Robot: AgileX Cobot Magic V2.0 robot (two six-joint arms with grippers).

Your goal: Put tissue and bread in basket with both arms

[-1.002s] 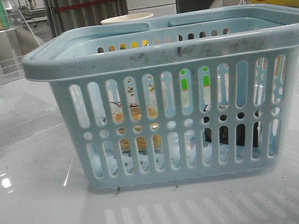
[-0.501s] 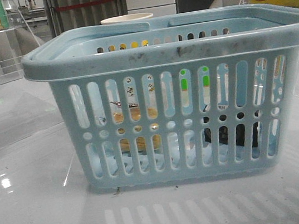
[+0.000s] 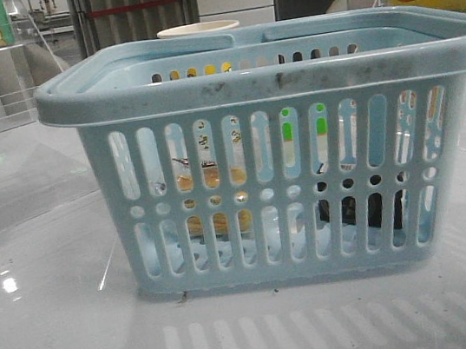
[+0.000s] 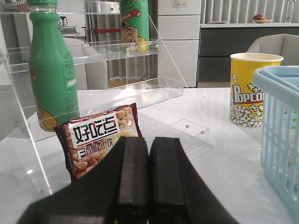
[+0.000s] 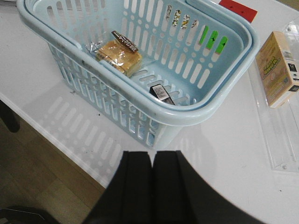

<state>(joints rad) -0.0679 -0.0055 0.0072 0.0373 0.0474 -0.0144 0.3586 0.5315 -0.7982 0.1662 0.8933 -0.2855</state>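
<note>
Sitting inside basket on its floor: bread at one end, tissue apart, near the middle. Left gripper closed, empty, near snack packet. Right gripper closed, empty, above table.

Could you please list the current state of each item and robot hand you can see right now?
basket: upright on the table, handles folded down.
bread: wrapped, lying inside the basket.
tissue: lying on the basket floor, apart from the bread.
left hand: shut, holding nothing.
right hand: shut, holding nothing, outside the basket.
popcorn cup: upright beside the basket.
green bottle: upright on the clear shelf.
</note>
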